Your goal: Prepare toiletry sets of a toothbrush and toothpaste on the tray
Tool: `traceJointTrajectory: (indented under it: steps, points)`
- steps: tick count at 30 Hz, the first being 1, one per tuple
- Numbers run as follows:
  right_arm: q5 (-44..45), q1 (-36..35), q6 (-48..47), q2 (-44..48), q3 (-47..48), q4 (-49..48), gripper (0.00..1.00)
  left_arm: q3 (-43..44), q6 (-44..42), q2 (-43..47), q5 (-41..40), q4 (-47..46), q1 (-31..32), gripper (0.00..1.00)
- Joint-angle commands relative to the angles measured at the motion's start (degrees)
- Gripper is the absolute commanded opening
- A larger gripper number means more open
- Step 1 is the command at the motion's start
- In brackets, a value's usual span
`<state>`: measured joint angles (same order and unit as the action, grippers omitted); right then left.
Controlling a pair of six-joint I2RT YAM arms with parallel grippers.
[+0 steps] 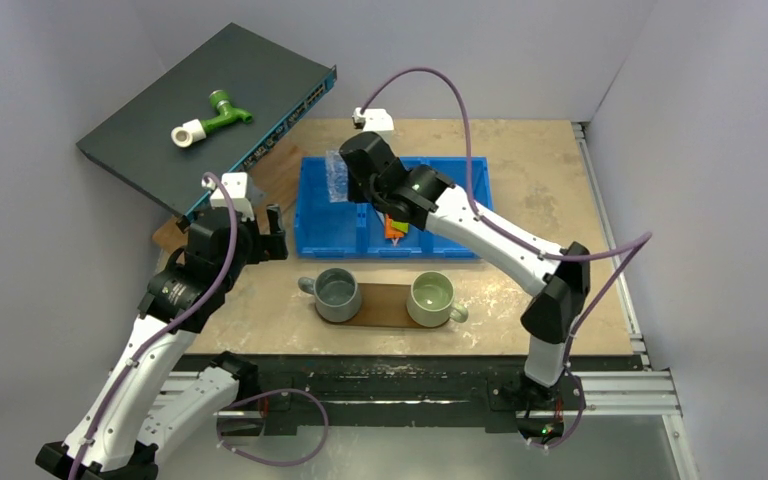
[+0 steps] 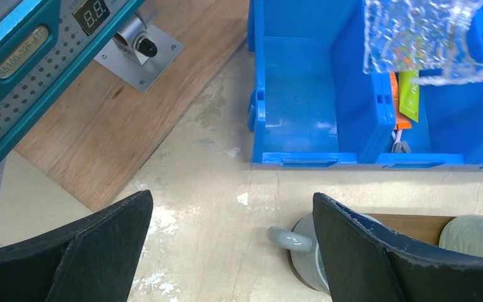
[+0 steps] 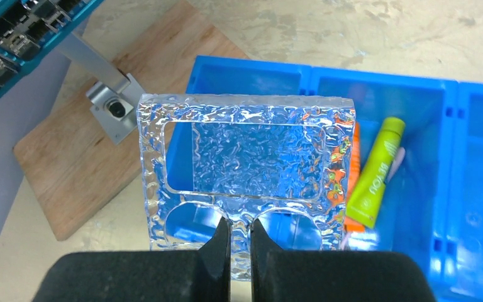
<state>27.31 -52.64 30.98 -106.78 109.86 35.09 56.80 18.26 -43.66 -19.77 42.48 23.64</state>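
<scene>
While my right pincer [image 3: 239, 225] is clamped on a clear rippled block [image 3: 251, 151], the lime-green tube [image 3: 377, 173] lies ahead-right of it in the blue bin [image 3: 383, 72], beside the orange tube [image 3: 352, 221]. My left pincer [image 2: 231, 201] gapes wide, holding nothing.

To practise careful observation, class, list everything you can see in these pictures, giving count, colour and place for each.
Bin: one, blue, three compartments, mid-table.
Tubes: two, lime-green and orange, middle compartment.
Clear holder: one, transparent, held above the bin.
Tray: one, dark brown, near edge.
Mugs: two, grey and pale green, on the tray.
Network switch: one, dark teal, far left.
Pipe fitting: one, green and white, on the switch.
Wooden board: one, brown, under the switch.
Left gripper: open, empty.
Right gripper: shut on the holder.
</scene>
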Motion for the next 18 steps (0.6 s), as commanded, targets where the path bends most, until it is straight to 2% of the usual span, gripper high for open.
traceJointTrajectory:
  steps: [1, 18]
  points:
    - [3.7, -0.8, 5.7, 6.0, -4.1, 3.4, 0.0, 1.9, -0.1, 0.1, -1.4, -1.7, -0.5, 0.98]
    - [4.1, -6.1, 19.9, 18.5, -17.7, 12.9, 0.0, 2.0, 2.8, 0.9, -6.3, -0.5, -0.5, 0.97]
